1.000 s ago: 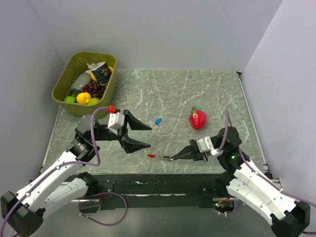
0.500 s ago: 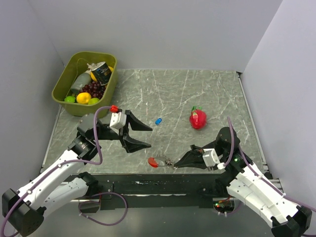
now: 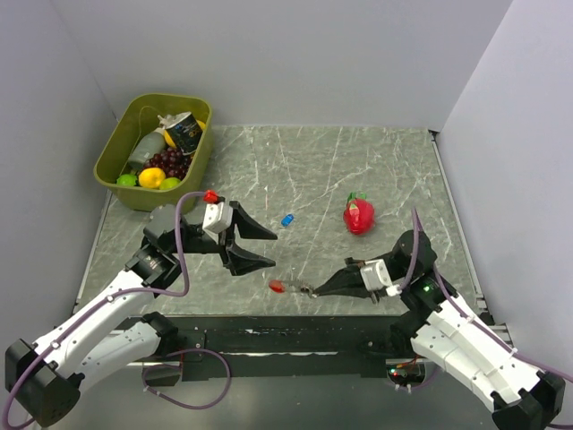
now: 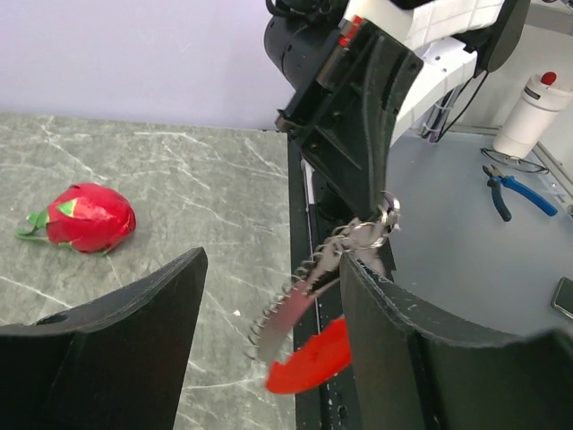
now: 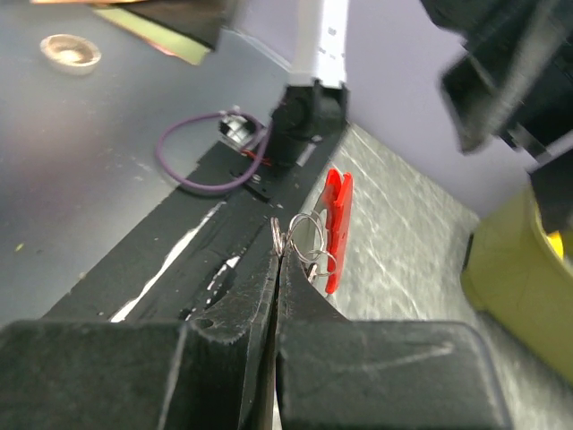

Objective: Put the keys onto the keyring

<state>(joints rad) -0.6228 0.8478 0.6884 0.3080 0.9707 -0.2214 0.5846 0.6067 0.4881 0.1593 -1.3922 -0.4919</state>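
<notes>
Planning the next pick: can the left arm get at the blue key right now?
Probably yes: the left gripper has open, empty jaws, and the blue key lies alone just beyond them, nothing in between.

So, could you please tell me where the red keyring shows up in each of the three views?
Top external: keyring low centre, near the table's front edge.
Left wrist: bottom centre, beyond the open left gripper.
Right wrist: centre, just past the right gripper.
Shared landmark: the right gripper, shut on its silvery rings.
</notes>
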